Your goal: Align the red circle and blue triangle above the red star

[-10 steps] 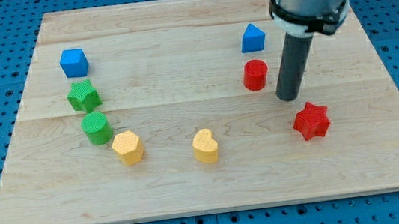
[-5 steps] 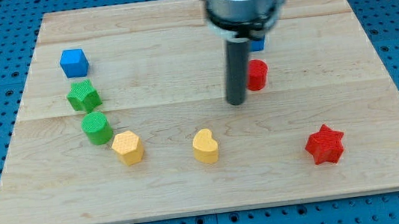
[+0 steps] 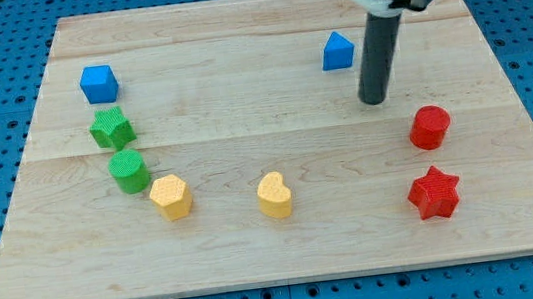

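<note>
The red circle (image 3: 430,127) lies at the view's right, directly above the red star (image 3: 434,194), with a small gap between them. The blue triangle (image 3: 338,51) sits near the view's top, up and to the left of the red circle. My tip (image 3: 373,101) is moving across the board between them, below and right of the blue triangle and up-left of the red circle, touching neither.
A blue cube (image 3: 98,84), a green star (image 3: 111,129), a green circle (image 3: 130,171) and a yellow hexagon (image 3: 169,196) run down the view's left. A yellow heart (image 3: 274,195) lies at bottom centre. The wooden board (image 3: 259,261) rests on a blue pegboard.
The red circle has moved right and down to just above the red star, which shifted slightly down-right. My tip swung left, then back right. The blue triangle stayed put.
</note>
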`<act>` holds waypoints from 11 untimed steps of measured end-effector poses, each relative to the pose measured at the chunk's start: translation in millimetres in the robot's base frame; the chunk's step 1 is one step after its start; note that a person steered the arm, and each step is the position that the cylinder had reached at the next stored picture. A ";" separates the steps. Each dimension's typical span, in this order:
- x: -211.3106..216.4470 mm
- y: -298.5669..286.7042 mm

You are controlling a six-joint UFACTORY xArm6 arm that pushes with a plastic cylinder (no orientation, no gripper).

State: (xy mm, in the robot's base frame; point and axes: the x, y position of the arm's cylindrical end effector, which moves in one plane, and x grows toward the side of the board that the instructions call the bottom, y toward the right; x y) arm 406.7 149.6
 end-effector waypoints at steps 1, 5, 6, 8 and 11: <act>23.6 73.4; -4.8 -8.8; -23.9 -112.8; -97.1 -81.7; -56.4 5.4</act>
State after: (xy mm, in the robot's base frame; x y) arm 350.3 155.0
